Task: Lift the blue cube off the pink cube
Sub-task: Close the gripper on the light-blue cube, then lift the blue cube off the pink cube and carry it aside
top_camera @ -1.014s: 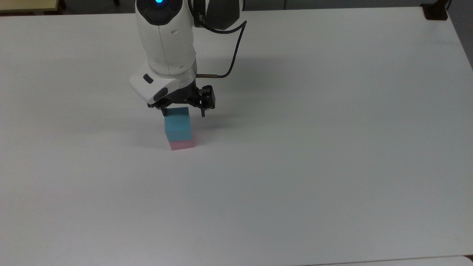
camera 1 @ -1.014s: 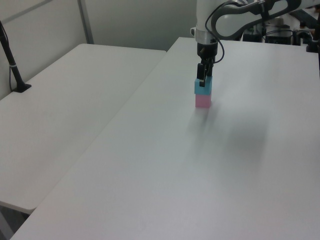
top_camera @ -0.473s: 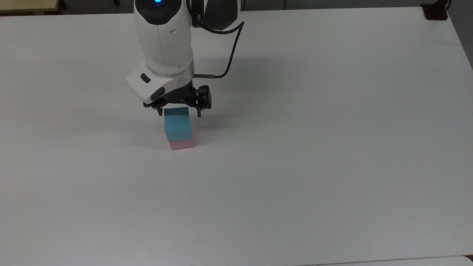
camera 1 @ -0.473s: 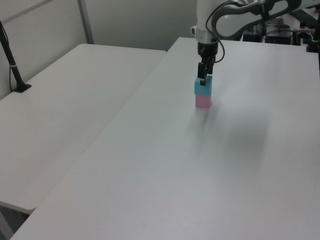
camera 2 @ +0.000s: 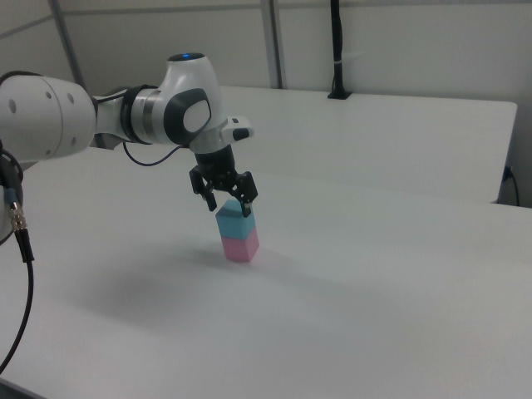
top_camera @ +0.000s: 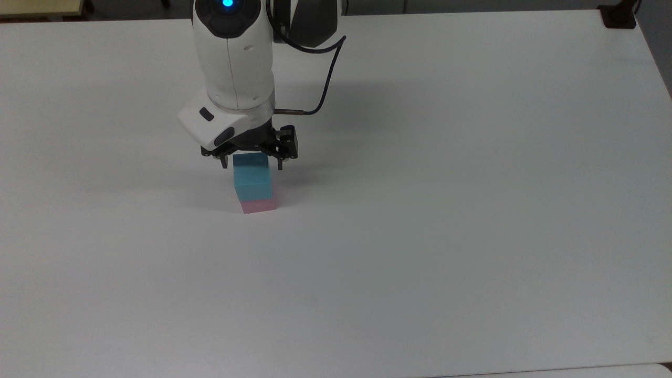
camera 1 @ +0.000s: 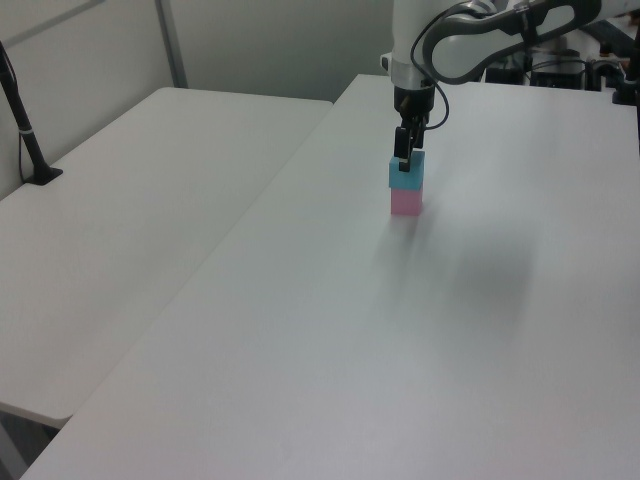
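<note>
Resting squarely on the pink cube (top_camera: 258, 205), the blue cube (top_camera: 252, 176) is shown directly beneath the jaws (top_camera: 251, 162), its top face lying in the gap between the two fingertips. The jaws are spread wider than the cube and nothing is held; in the right view one fingertip is seen at each side of the cube's upper edge, though contact cannot be confirmed. The step in hand is judged to be the approach to the grasp: the stack is intact and the lift not yet begun. Closure is called for next, as the fingers already bracket the blue cube's side faces well above the seam, followed by a straight vertical lift; a closure set too low could catch the pink cube as well. Both cubes are matte, plain-faced and equal in size, the upper one sky-blue, the lower pale pink, with their edges closely aligned. The stack stands on a bare white counter (top_camera: 472, 210), below and slightly forward of the arm's white wrist housing (top_camera: 233, 68).
</note>
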Robot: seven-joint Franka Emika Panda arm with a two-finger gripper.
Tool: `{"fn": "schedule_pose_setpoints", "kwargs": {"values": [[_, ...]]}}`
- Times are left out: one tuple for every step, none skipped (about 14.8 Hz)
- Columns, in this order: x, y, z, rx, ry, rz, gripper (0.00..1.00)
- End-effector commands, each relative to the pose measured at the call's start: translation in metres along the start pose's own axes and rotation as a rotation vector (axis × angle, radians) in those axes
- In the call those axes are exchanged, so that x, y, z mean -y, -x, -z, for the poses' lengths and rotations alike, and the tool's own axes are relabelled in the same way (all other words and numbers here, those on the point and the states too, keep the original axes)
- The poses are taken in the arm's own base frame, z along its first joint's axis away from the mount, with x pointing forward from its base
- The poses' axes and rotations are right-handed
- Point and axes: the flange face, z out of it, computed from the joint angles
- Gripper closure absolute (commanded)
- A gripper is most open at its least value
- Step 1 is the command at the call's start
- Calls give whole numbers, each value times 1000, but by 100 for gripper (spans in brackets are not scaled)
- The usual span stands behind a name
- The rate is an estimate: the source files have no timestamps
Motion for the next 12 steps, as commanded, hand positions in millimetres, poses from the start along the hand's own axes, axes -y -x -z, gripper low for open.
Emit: {"fn": "schedule_pose_setpoints", "kwargs": {"values": [[2, -2, -12, -5, 7, 4, 14], [2, -2, -12, -5, 3, -3, 20], [2, -2, -13, -3, -2, -8, 30], [2, -2, -13, -3, -3, -12, 47], [1, -1, -12, -3, -4, -15, 53], [-6, 0, -3, -7, -10, -24, 57], [-13, 1, 4, -18, -13, -35, 58], [-17, 3, 15, -31, -27, -51, 58], [-19, 5, 23, -26, -41, -60, 58], [-22, 6, 24, -23, -39, -62, 58], [-28, 6, 23, -21, -35, -69, 58], [-30, 6, 23, -22, -28, -65, 58]]}}
